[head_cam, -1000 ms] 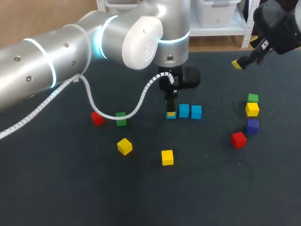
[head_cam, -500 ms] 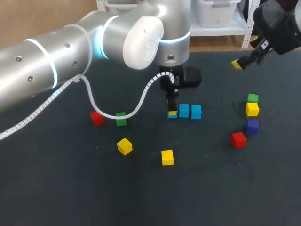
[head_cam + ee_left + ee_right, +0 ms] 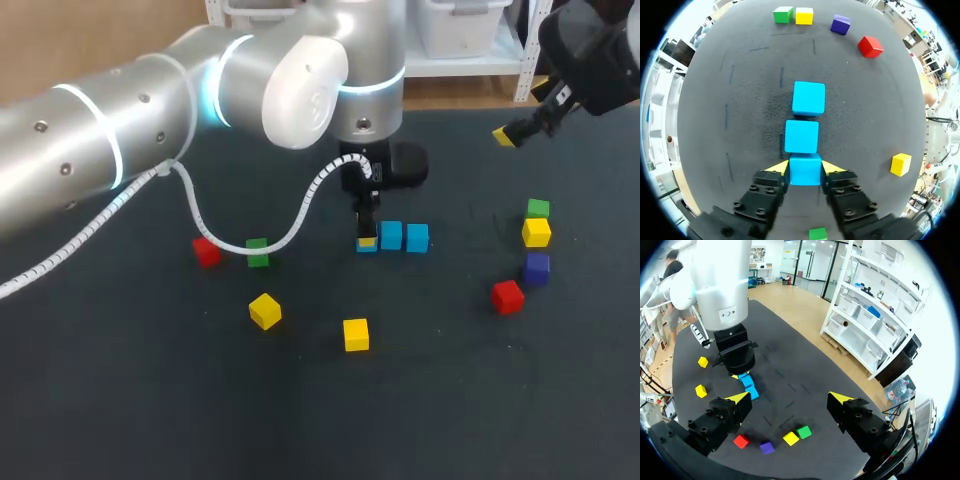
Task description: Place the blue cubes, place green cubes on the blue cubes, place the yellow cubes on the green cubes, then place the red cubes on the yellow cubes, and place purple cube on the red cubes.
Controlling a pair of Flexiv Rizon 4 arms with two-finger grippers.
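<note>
Three blue cubes lie in a row on the dark table. The nearest blue cube (image 3: 805,170) rests on the table between the yellow fingertips of my left gripper (image 3: 805,167), which touch both its sides. In the head view my left gripper (image 3: 366,238) stands upright over that end of the row, hiding most of its cube. The second blue cube (image 3: 391,235) and the third blue cube (image 3: 417,237) sit just to its right. My right gripper (image 3: 790,399) hangs open and empty above the table's far right (image 3: 510,135).
Left of the row lie a red cube (image 3: 207,251) and a green cube (image 3: 258,252). Two yellow cubes (image 3: 265,311) (image 3: 356,334) lie nearer the front. At the right sit a green cube (image 3: 538,208), a yellow cube (image 3: 537,232), a purple cube (image 3: 537,267) and a red cube (image 3: 507,296).
My left gripper has shifted its blue cube slightly to the right, closer to the other two. The right arm has not moved.
</note>
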